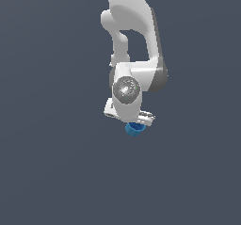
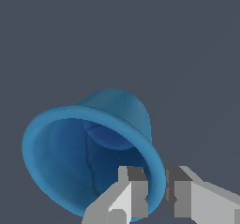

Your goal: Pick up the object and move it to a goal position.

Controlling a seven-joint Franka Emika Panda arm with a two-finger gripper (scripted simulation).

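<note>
The object, a small blue cup (image 2: 89,157) with a lighter rim, fills much of the wrist view, its hollow inside facing the camera. My gripper (image 2: 157,190) is shut on the cup's wall: one grey finger (image 2: 133,190) is inside the rim and the other presses from outside. In the exterior view the cup (image 1: 134,129) pokes out tilted just below the white hand, with the gripper (image 1: 142,120) at its top edge. The hand hides only part of the cup there. Whether the cup touches the ground cannot be told.
The white arm (image 1: 129,26) comes down from the top of the exterior view. A plain dark grey-blue ground (image 1: 52,163) surrounds it, with no other object or edge in view.
</note>
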